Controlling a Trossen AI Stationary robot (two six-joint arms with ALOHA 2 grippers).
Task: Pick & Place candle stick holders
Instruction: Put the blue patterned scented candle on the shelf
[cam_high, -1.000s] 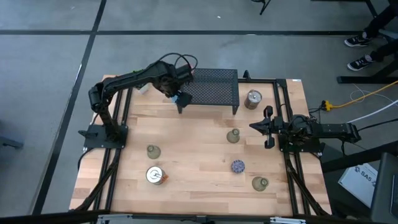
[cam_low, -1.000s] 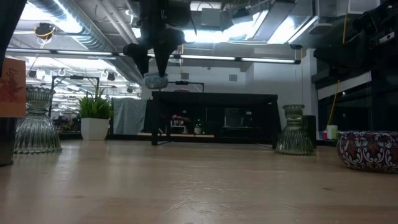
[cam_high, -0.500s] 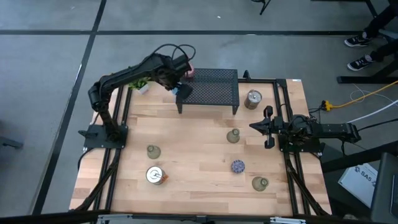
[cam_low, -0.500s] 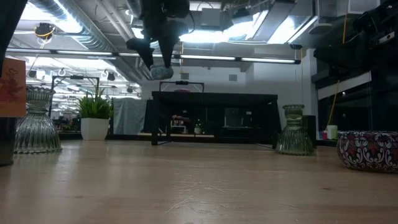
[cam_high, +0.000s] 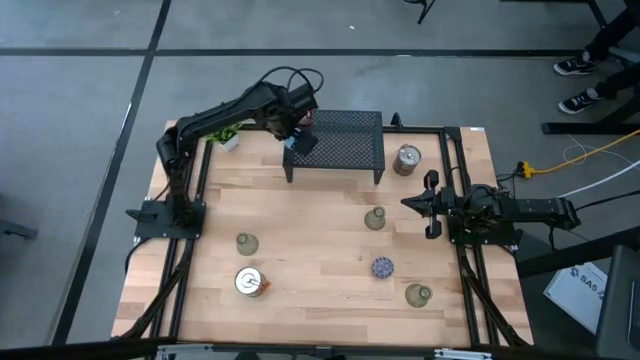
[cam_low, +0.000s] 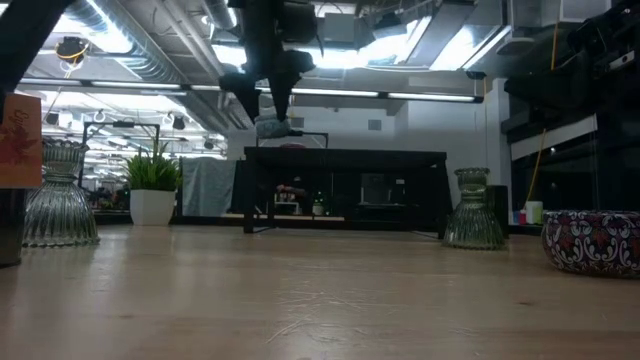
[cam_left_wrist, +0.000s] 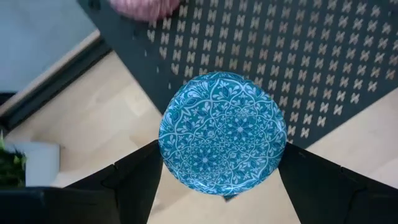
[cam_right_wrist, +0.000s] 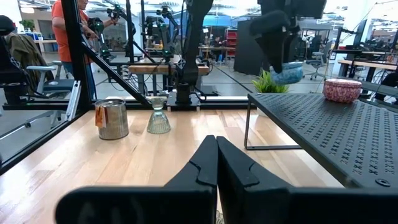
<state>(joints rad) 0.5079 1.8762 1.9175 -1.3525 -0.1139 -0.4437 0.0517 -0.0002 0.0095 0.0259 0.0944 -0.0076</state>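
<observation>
Your left gripper (cam_high: 296, 141) clasps the light blue holder (cam_left_wrist: 222, 132) between wide-set fingers, above the black rack (cam_high: 340, 142) at twelve o'clock; a pink holder (cam_right_wrist: 342, 89) sits on it. Right gripper (cam_high: 428, 204) waits closed at three o'clock.

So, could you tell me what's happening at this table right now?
The left claw holds a light blue patterned holder in the air over the corner of the black mesh rack, where a pink holder already sits. The right claw waits shut at the table's right side. Other holders stand on the table.
</observation>
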